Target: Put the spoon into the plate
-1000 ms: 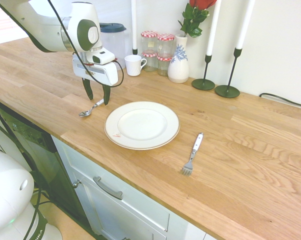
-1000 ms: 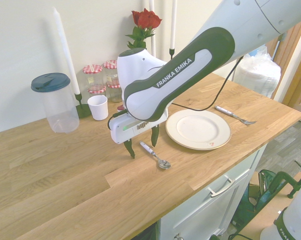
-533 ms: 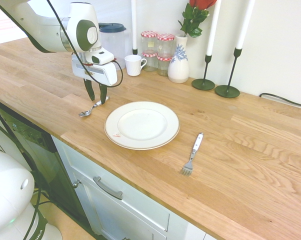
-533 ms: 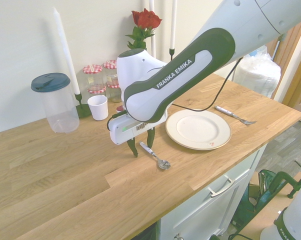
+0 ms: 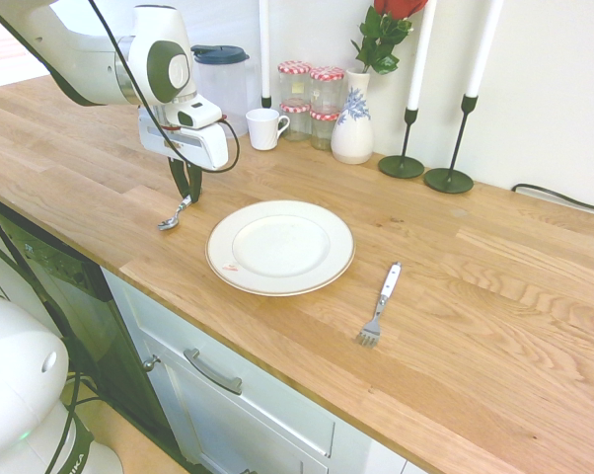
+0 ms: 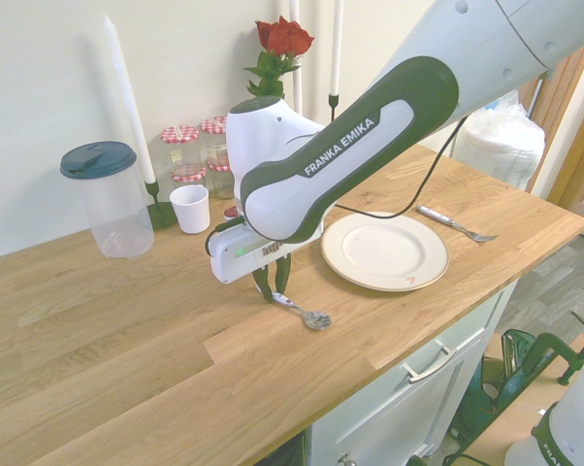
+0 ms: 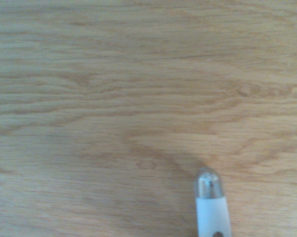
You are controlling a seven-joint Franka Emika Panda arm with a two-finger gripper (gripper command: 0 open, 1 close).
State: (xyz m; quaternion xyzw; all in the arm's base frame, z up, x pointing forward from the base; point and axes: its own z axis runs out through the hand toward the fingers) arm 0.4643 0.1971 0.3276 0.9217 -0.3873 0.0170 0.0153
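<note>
- Over the last second the gripper [image 5: 188, 194] drew its fingers in from a wide spread until they pinched the handle of the spoon [image 5: 173, 216]; the arm itself did not shift along the worktop [image 5: 475, 286].
- In the first exterior view the two dark fingers stood pressed nearly together on the handle's far end, where earlier they had straddled it with clear gaps on both sides.
- The spoon lay around the middle of the worktop's depth, well back from the front edge, its bowl [image 6: 317, 317] pointing toward the front. It was still down on the wood or barely tilted; I could not tell whether the bowl had lifted.
- The wrist view showed the handle's rounded tip [image 7: 208, 183] over bare wood grain.
- The plate [image 5: 280, 247] sat just beside the spoon, further along the worktop, with nothing on it; the fork [image 5: 378, 305] lay beyond it, apart.
- Judged from this, the grasp looked made and the carry not begun: a lift and a short move sideways over the plate's rim remained.
- The grip sat at the handle's end, so the spoon might swing or slip once raised.
</note>
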